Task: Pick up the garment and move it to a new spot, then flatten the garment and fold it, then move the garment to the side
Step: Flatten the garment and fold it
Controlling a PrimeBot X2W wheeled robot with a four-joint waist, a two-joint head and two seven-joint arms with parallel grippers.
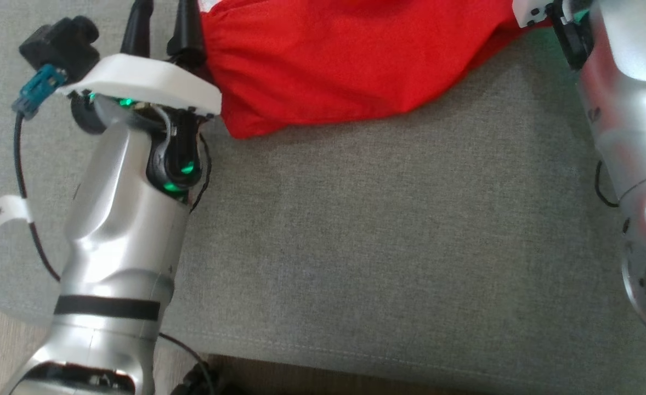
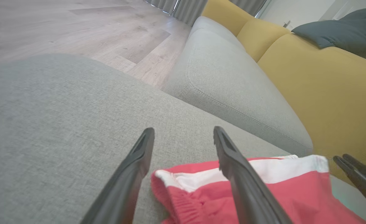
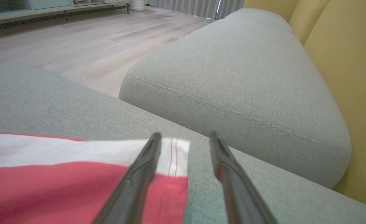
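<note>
The garment (image 1: 345, 66) is red with a white band and lies on the grey seat cushion (image 1: 356, 230) at the top of the head view. My left gripper (image 1: 163, 16) stands at its left edge. In the left wrist view the left gripper (image 2: 183, 133) is open, with the garment (image 2: 298, 189) and its gathered hem under the right finger. My right gripper (image 3: 185, 137) is open too, its left finger over the white-banded corner of the garment (image 3: 61, 186) and part of that corner between the fingers. The right gripper (image 2: 340, 158) also pokes in at the garment's far end.
A second grey cushion (image 3: 239, 77) adjoins the seat, with wooden floor (image 2: 77, 28) beside it. Yellow backrests (image 2: 326, 93) rise behind, one bearing a dark cushion (image 2: 341, 28). My right forearm (image 1: 630, 109) fills the right edge. The seat's front edge (image 1: 356, 356) is near.
</note>
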